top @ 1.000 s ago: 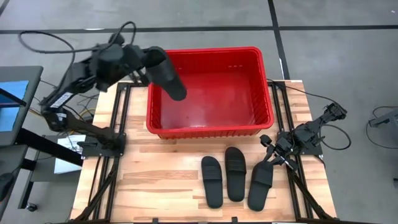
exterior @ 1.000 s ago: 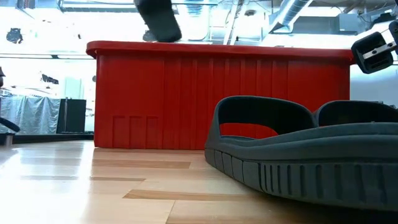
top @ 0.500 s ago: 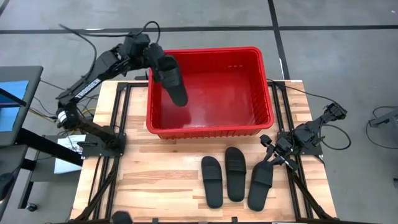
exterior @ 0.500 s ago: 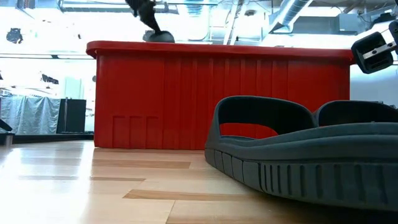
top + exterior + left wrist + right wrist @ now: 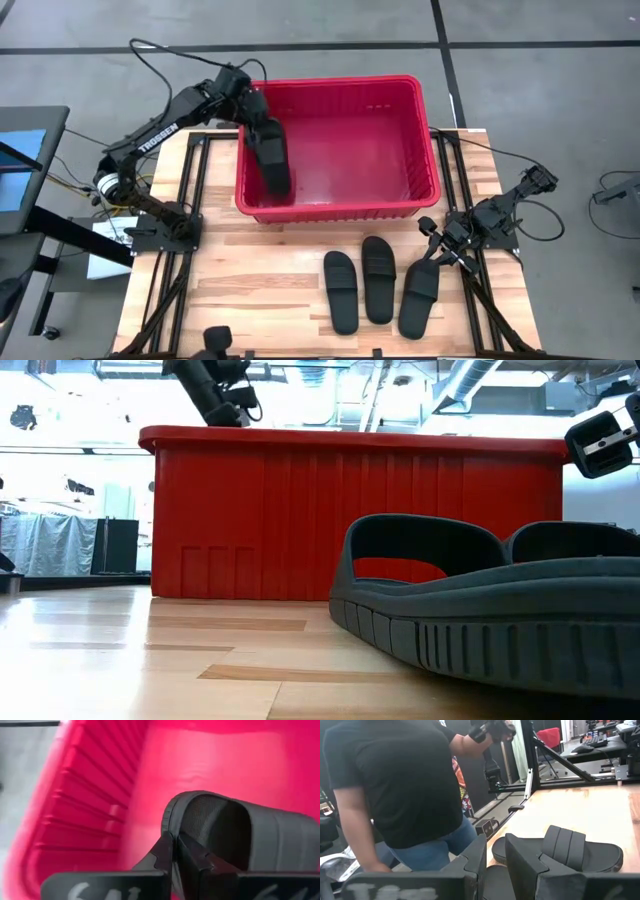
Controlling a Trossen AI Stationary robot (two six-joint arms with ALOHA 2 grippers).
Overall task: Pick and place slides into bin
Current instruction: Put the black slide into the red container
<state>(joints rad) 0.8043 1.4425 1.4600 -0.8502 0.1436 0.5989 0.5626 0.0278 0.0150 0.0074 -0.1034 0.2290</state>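
Black rubber fills the left gripper (image 5: 172, 857): its two fingers are pinched together on the toe-end edge of one slide (image 5: 272, 157), which hangs inside the red bin (image 5: 330, 87) against that tub's left wall, its long axis running roughly from the far rim toward the near rim. In the high view the left gripper (image 5: 250, 105) sits just inside the bin's far-left corner, with the held slide reaching away from it over the floor of the bin toward the near wall; whether the sole already touches that floor cannot be told. The coming move likely turns on this: the slide lies directly below and ahead of the fingers, so parting them should drop it flat in the bin. Outward from the bin, three more slides (image 5: 378, 283) lie side by side on the wooden table (image 5: 250, 280), just in front of the near wall. The right gripper (image 5: 432, 252) rests near the bin's right front corner, almost over the rightmost slide (image 5: 419, 291), and is clearly the nearer arm for these; its fingers stand slightly apart and hold nothing. The right wrist view alone shows a person (image 5: 400, 790) standing beyond the table. The low view shows the bin's slatted wall and a slide (image 5: 480, 610) up close, but hides the bin's inside.
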